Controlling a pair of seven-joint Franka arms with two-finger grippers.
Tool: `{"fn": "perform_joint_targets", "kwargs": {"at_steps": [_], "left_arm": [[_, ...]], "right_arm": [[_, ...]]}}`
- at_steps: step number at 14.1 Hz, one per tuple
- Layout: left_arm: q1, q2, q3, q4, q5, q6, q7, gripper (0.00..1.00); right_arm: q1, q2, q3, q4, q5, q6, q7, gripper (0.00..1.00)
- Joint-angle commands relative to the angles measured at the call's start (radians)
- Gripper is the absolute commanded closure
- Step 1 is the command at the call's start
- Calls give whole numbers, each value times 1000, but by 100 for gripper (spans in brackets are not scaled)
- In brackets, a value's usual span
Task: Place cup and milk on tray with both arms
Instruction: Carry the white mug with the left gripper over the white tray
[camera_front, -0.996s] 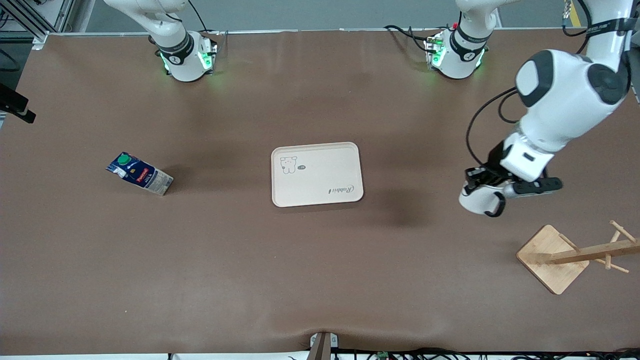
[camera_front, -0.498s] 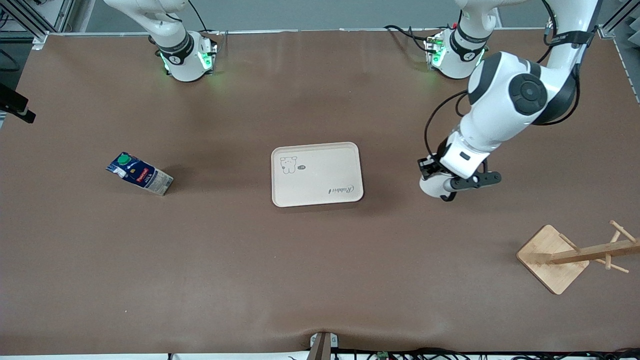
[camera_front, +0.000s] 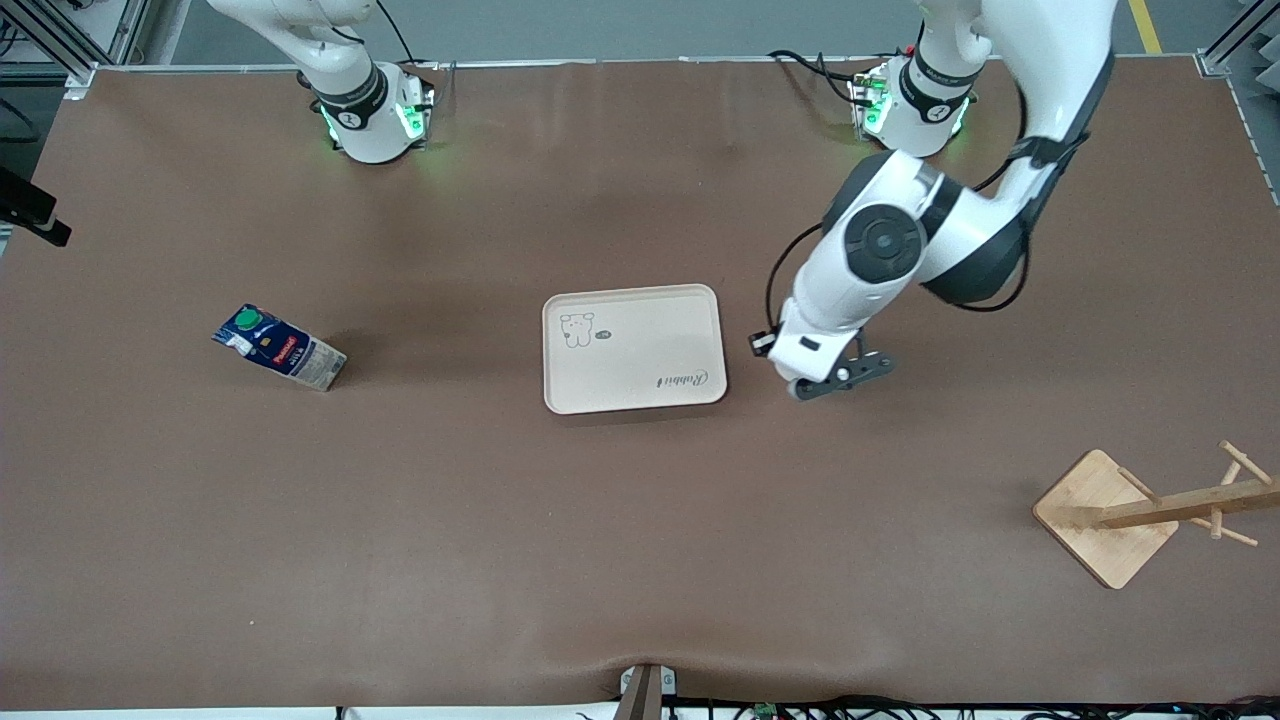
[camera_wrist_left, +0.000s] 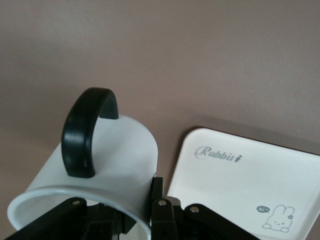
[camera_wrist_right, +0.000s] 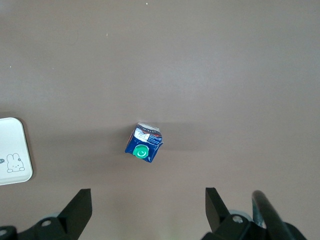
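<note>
The left arm reached out from its base and bent down sharply at the elbow, its wrist dropping toward the table just off the tray's (camera_front: 634, 347) edge, on the side toward the left arm's end. The left gripper (camera_front: 800, 385) hung there, mostly hidden under the wrist in the front view. In the left wrist view its fingers (camera_wrist_left: 161, 214) were clamped on the rim of the cup (camera_wrist_left: 95, 172), one inside and one outside the wall. The cup hung upright in the grip, black handle (camera_wrist_left: 86, 129) at its side. Past the cup, the tray (camera_wrist_left: 240, 175) lay close by, its "Rabbit" script at the edge nearest the gripper and its small animal drawing at the corner farther off.

The right arm waited, raised high; only its base, lower links and a gripper finger showed in the front view. The right gripper (camera_wrist_right: 147, 205) stood with fingers spread wide and nothing between them. The milk (camera_wrist_right: 143, 144) stood on the bare table just ahead of those fingers, green cap facing up at the camera. A corner of the tray (camera_wrist_right: 14, 150) lay well apart from the carton.

A wooden rack (camera_front: 1140, 512) stood nearer the front camera than the left gripper, toward the left arm's end.
</note>
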Motion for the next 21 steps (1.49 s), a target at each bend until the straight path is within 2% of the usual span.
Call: {"fn": "perform_joint_targets", "kwargs": {"at_steps": [1, 4, 10, 12, 14, 17, 18, 19, 21], "left_arm": [[-42, 57, 9, 59, 25, -37, -52, 100], [-111, 121, 11, 94, 25, -37, -132, 100], [-272, 313, 25, 279, 20, -37, -248, 100], [-298, 336, 45, 284, 17, -36, -258, 100], [-318, 351, 55, 283, 16, -34, -261, 100], [-323, 376, 55, 283, 11, -33, -288, 100], [-321, 376, 55, 283, 10, -31, -296, 96], [-321, 379, 55, 283, 10, -31, -295, 75], [-321, 377, 55, 284, 14, -28, -287, 4]], "right_arm": [[-14, 9, 6, 23, 16, -18, -3, 0], [-5, 29, 6, 23, 16, -20, -3, 0], [1, 42, 9, 21, 16, -20, -3, 0], [-6, 44, 7, 12, 16, -35, -6, 0], [-32, 70, 4, 9, 60, -78, -5, 0], [-51, 98, 3, -60, 100, -90, 8, 0], [-52, 96, 3, -97, 101, -81, 15, 0], [-60, 93, 3, -120, 101, -72, 17, 0], [-69, 98, 3, -134, 101, -48, 19, 0]]}}
